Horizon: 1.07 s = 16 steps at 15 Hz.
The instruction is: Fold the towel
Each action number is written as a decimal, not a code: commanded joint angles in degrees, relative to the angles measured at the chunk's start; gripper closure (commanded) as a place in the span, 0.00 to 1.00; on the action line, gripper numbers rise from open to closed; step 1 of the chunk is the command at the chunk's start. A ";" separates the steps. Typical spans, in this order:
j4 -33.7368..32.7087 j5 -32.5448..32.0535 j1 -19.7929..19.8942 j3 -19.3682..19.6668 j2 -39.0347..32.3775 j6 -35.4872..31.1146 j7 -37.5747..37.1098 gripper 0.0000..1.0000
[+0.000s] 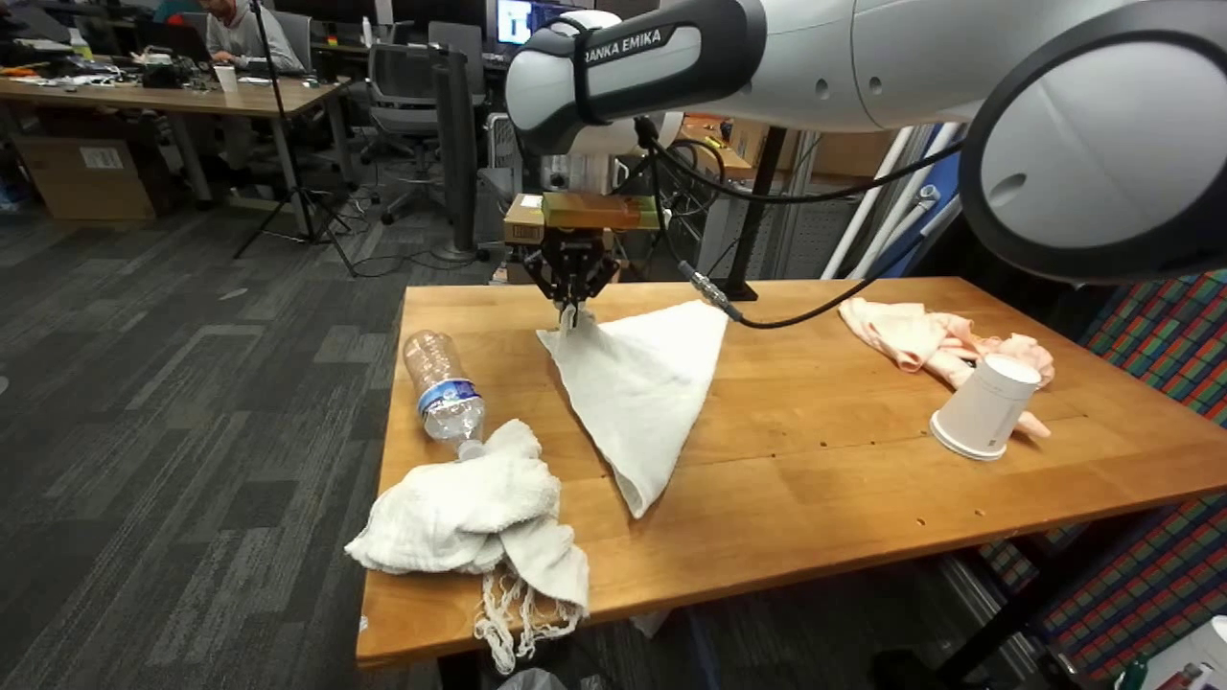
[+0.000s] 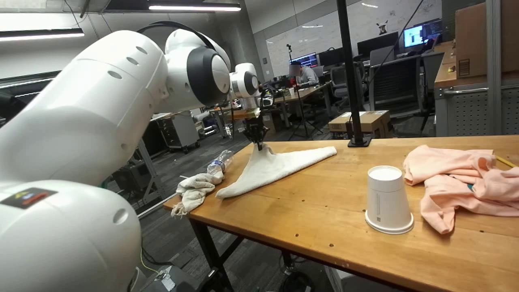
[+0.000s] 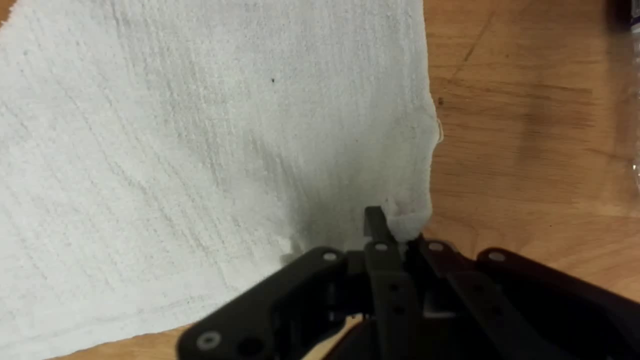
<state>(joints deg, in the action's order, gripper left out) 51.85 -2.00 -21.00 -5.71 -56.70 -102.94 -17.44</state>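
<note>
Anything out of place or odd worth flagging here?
Mildly, yes. A plastic bottle lies on its side, as if toppled, neck toward a crumpled cloth whose fringe hangs over the edge of the table. Near the pink cloth, a white cup is upside down. No spill shows.

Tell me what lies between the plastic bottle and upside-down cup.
The white towel, pinched near an edge by the gripper; wooden tabletop separates it from bottle and cup in both exterior views.

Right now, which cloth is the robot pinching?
The spread-out white towel, gripped near its edge by the end effector. The crumpled fringed cloth and the peach cloth lie away from it.
</note>
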 commanded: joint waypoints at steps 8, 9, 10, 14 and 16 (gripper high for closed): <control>-13.85 7.18 1.61 -2.89 -10.35 8.07 4.23 0.94; -14.61 7.43 1.59 -2.88 -10.73 8.62 4.16 0.94; -15.37 7.51 1.58 -2.81 -11.10 9.31 3.95 0.68; -16.94 6.38 2.06 -2.53 -10.37 10.48 3.86 0.47; -16.88 5.99 2.48 -2.18 -9.13 9.83 3.95 0.31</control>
<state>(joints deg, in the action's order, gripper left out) 38.13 3.88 -19.32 -7.82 -66.05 -94.48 -14.37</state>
